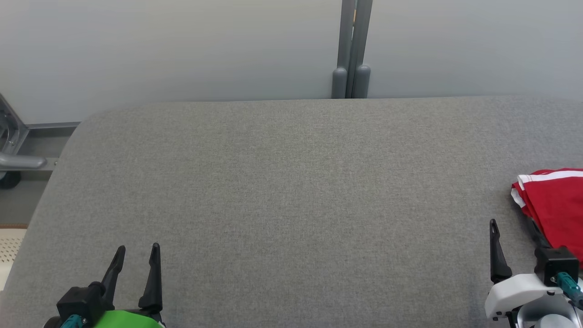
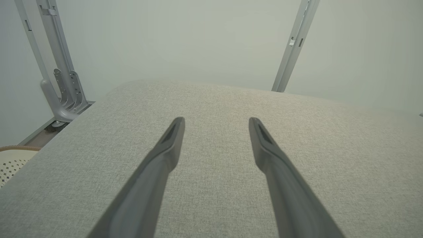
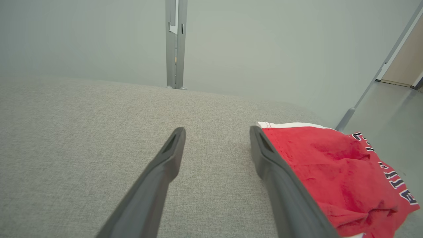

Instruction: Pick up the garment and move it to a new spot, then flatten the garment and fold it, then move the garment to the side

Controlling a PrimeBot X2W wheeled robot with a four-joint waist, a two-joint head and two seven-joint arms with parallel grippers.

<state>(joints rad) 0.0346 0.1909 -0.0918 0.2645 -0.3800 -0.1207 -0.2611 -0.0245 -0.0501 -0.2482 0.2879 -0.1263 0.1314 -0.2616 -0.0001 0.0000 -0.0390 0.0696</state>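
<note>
While the left tool (image 1: 138, 248) and right tool (image 1: 512, 223) both stood released and empty over the grey counter (image 1: 291, 182), one red garment (image 1: 558, 200) lay bunched at its right edge, just beside the right tool.

Grey table (image 1: 291, 182), post (image 1: 353, 45), perhaps chair (image 1: 10, 248)
</note>
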